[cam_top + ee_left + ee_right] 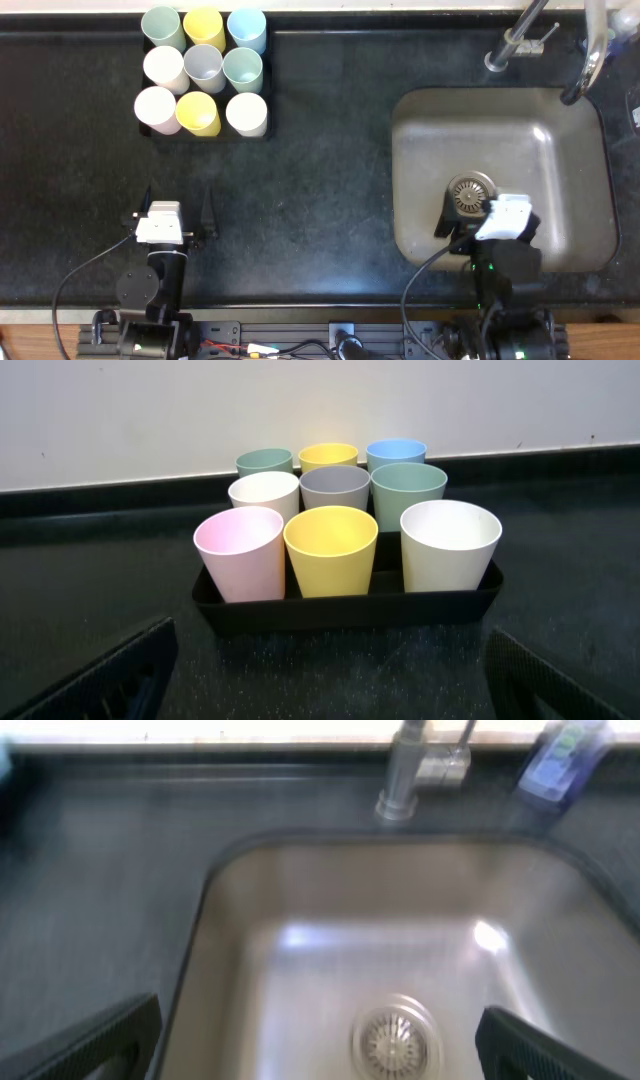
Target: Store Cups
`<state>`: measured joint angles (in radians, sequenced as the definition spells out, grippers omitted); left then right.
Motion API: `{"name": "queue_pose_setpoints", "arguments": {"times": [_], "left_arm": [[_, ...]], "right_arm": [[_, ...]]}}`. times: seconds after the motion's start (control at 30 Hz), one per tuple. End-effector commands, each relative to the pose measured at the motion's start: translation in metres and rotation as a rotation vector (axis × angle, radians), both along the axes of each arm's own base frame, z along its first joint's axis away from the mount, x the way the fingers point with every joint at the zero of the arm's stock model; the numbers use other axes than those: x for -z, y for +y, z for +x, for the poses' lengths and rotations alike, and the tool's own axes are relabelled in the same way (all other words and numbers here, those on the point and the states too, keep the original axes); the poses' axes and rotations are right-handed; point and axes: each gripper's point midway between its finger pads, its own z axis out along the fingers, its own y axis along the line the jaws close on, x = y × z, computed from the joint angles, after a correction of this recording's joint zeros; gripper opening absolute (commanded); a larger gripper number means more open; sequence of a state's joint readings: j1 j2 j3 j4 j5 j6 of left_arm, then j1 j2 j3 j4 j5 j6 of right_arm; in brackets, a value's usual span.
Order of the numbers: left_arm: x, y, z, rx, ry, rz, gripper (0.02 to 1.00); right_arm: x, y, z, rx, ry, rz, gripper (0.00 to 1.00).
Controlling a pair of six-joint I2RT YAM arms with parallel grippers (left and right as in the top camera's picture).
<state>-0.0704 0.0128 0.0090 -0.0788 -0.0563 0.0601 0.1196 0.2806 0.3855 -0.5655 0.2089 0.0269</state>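
Cups (335, 488), nine of them, stand upright and open-mouthed in a three-by-three grid inside a black tray (340, 610), upper left of the top view. In the left wrist view the front row reads pink cup (240, 550), yellow cup (331, 548), white cup (449, 545). Middle row is white, grey, green. Back row is green, yellow, blue. Cups sit close, rims nearly touching.

Left gripper (180, 212) sits lower left of the top view, well apart from the tray, claw spread wide, holding nothing. Right gripper (318, 1010) hangs over the sink (560, 150) at lower right, claw also spread, empty, drain (471, 192) just beside it.

Dark speckled countertop (320, 180) runs across the frame. Faucet (520, 35) at upper right behind the sink, blue bottle (560, 755) near it. Pale wall (320, 400) at the back.
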Motion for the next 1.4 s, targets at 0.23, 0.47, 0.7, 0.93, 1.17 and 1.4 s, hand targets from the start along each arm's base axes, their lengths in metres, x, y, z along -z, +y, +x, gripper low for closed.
{"name": "queue_pose_setpoints", "arguments": {"times": [0.23,0.47,0.7,0.93,1.17,1.4], "left_arm": [[-0.001,-0.001,0.0,0.007,-0.007,0.018,0.998],[-0.001,-0.001,0.0,0.007,-0.007,0.018,0.998],[-0.001,-0.001,0.0,0.007,-0.007,0.018,0.998],[-0.001,-0.001,0.0,0.007,-0.007,0.018,0.998],[-0.001,-0.001,0.0,0.007,-0.007,0.018,0.998],[-0.001,-0.001,0.0,0.007,-0.007,0.018,0.998]], "right_arm": [[-0.021,-0.029,0.014,0.127,-0.282,0.027,0.998],[-0.01,-0.029,0.016,0.125,-0.415,0.035,0.996],[0.002,-0.028,0.014,0.121,-0.405,0.035,0.998],[0.001,-0.028,0.014,0.121,-0.406,0.035,0.998],[0.001,-0.028,0.014,0.121,-0.406,0.035,0.998],[0.006,0.003,0.017,-0.058,-0.382,0.071,0.996]]}}
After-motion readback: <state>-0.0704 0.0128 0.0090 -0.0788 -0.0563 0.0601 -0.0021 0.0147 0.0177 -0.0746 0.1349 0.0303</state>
